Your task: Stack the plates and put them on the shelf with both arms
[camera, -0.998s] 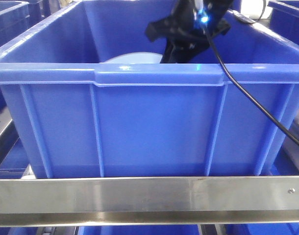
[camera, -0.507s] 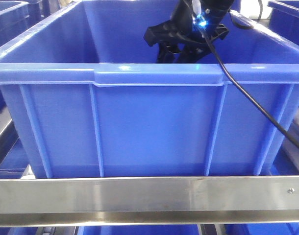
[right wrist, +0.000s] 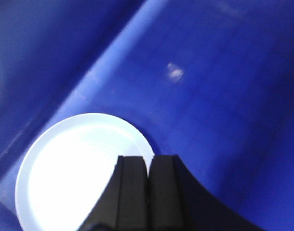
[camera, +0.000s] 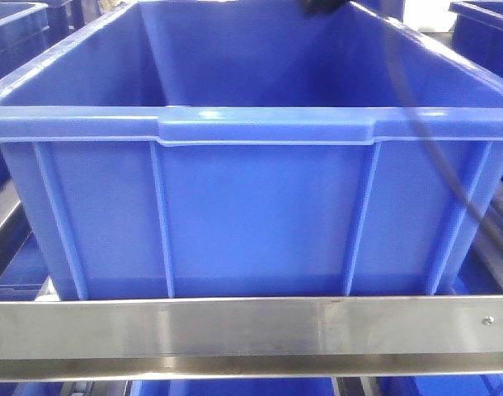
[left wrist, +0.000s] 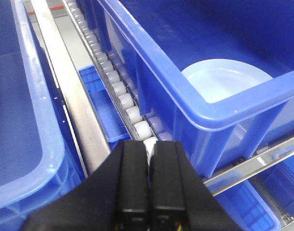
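Note:
A pale bluish-white plate (left wrist: 224, 82) lies flat on the floor of the big blue crate (left wrist: 152, 62). I cannot tell whether it is one plate or two stacked. My right gripper (right wrist: 148, 159) is shut and empty, hovering over the right edge of the plate (right wrist: 70, 173). My left gripper (left wrist: 150, 143) is shut and empty, outside the crate over the shelf's roller track (left wrist: 123, 98). In the front view only a black tip of the right arm (camera: 322, 7) shows at the top edge, and the plate is hidden behind the crate wall (camera: 260, 214).
The shelf's flat steel front rail (camera: 251, 330) runs below the crate. A blurred black cable (camera: 433, 148) hangs over the crate's right side. A second blue crate (left wrist: 17, 96) stands left of a steel rail (left wrist: 65, 91). Smaller blue bins (left wrist: 101, 103) sit below the rollers.
My right arm has lifted up out of the crate and almost left the front view. The plate edge seen above the crate rim earlier no longer shows there.

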Controlling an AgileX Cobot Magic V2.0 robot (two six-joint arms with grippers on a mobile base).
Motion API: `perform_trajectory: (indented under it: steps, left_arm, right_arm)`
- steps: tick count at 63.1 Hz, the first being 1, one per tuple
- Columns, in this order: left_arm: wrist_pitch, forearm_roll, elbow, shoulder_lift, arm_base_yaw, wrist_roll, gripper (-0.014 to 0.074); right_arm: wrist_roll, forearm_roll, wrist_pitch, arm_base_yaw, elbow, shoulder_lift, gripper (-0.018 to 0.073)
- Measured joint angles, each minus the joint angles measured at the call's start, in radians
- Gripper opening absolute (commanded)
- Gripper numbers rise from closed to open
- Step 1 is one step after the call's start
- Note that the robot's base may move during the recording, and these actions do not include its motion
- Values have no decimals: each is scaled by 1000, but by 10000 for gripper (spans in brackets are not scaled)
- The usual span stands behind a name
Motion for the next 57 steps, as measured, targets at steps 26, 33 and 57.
perform_trajectory:
  steps: [26,33,57]
  left_arm:
    - [0,0,0,0,0,0,83]
    - [0,0,0,0,0,0,83]
    - [0,0,0,0,0,0,83]
  right_arm:
    - [2,0,-267,0,534,-571,57]
    - [2,2,-327,0,643,-724,57]
    - [2,3,-368,0,896,-1165,57]
